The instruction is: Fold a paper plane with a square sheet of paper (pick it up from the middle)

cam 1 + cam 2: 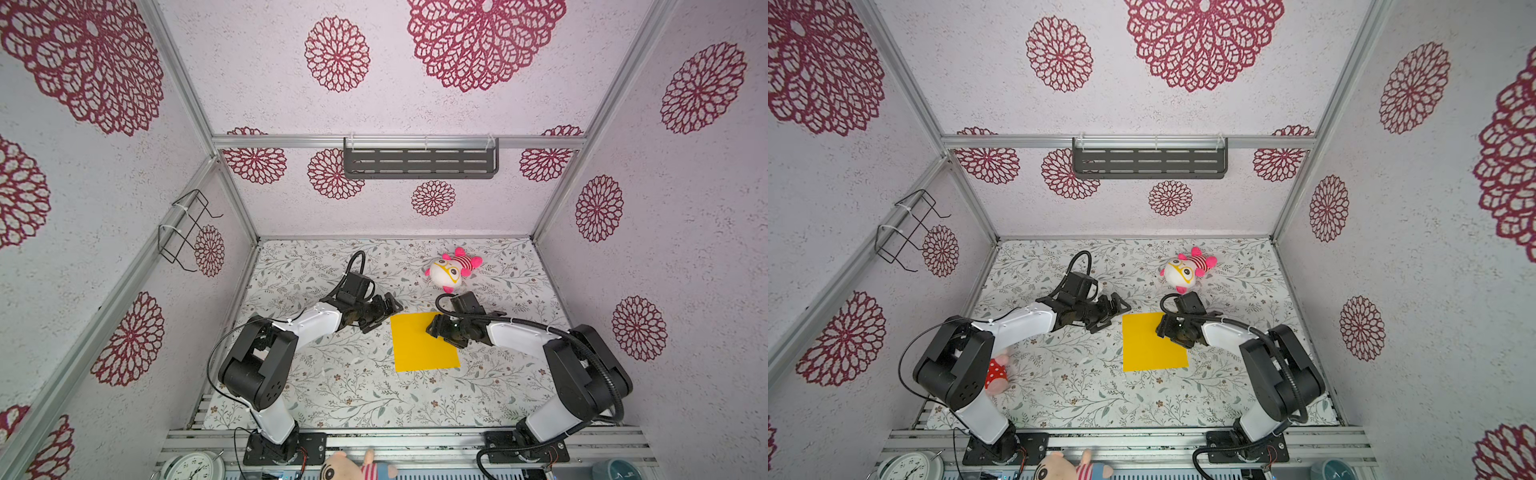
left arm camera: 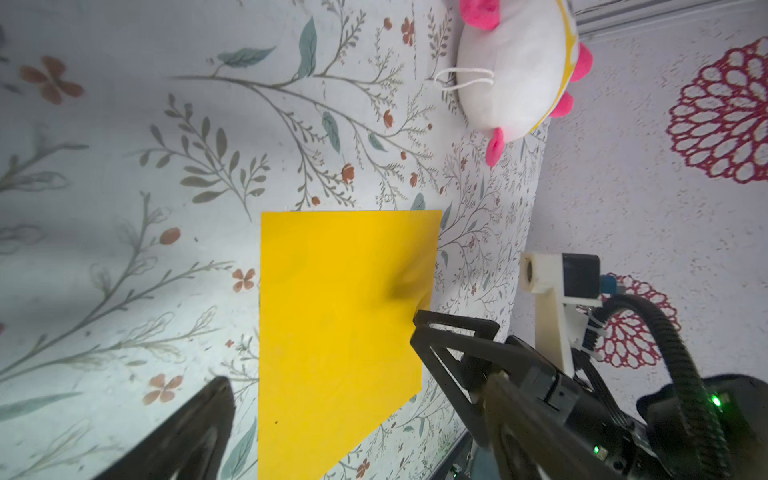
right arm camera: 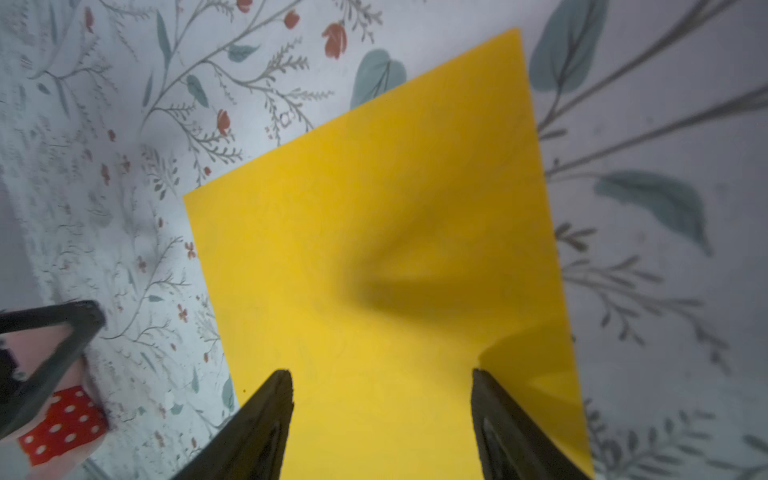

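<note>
The square sheet of paper [image 1: 424, 345] [image 1: 1152, 345] is plain yellow and lies unfolded on the floral table. No paper plane is in view. My right gripper [image 1: 431, 328] [image 1: 1161, 329] [image 3: 382, 386] is open, with both fingertips down on the sheet near its right edge. In the right wrist view the paper [image 3: 374, 232] lies flat under soft shadows ahead of the fingers. My left gripper [image 1: 384, 316] [image 1: 1113, 318] [image 2: 357, 399] is wide open with nothing in it. It hangs just off the sheet's far left corner, apart from the sheet [image 2: 332, 311].
A pink-and-white plush toy [image 1: 452, 270] [image 1: 1188, 269] [image 2: 515, 70] lies behind the sheet. A plush with red polka dots [image 1: 996, 372] [image 3: 62, 419] sits by the left arm. The back wall carries a black rack [image 1: 419, 160], the left wall a wire basket [image 1: 187, 228].
</note>
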